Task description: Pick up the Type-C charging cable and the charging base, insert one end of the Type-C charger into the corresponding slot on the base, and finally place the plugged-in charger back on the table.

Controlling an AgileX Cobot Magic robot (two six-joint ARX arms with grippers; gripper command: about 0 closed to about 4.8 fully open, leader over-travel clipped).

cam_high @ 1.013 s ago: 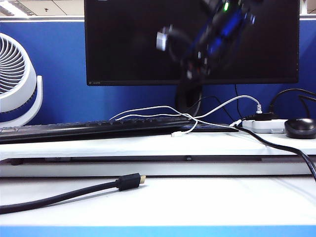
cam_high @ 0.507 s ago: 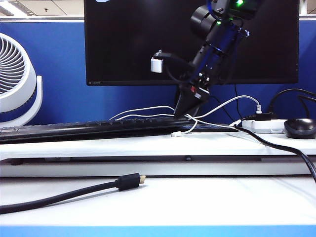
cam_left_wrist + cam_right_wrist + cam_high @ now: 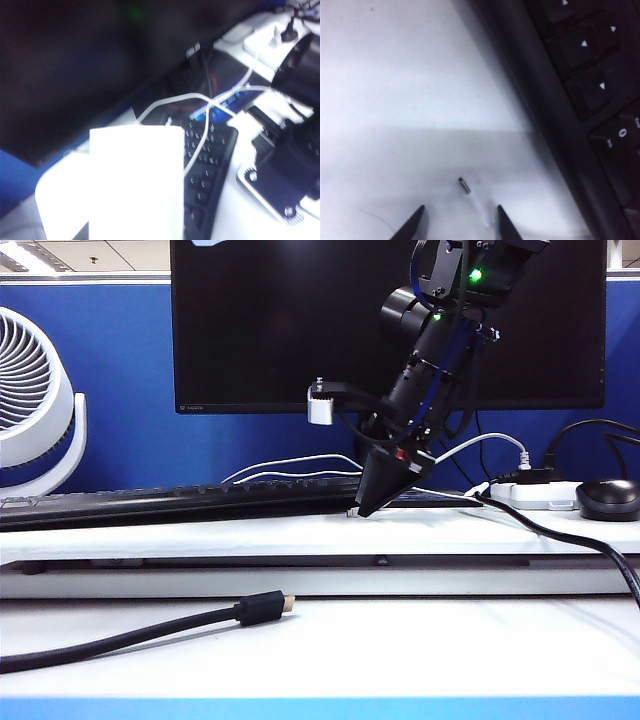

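The charging base (image 3: 135,180), a glossy white block, fills the near part of the left wrist view and hangs over the keyboard (image 3: 205,170). My left gripper is shut on it, its fingers hidden behind the block. The white Type-C charging cable (image 3: 290,465) loops over the keyboard, and its connector (image 3: 352,511) lies on the table's raised shelf (image 3: 200,535). My right gripper (image 3: 365,506) points down at that end. In the right wrist view the gripper (image 3: 461,222) is open, with the silver-tipped connector (image 3: 464,185) lying on the white surface just ahead of the gap.
A thick black cable with a gold plug (image 3: 262,608) lies on the front of the table. A power strip (image 3: 540,493) and a mouse (image 3: 608,498) sit at the right of the shelf, a fan (image 3: 30,410) at the left, a monitor (image 3: 280,320) behind. A white box (image 3: 321,407) juts from the right arm.
My right arm has come down from in front of the monitor to the shelf, its tip now at the cable's connector. The cable and the black plug lie as before.
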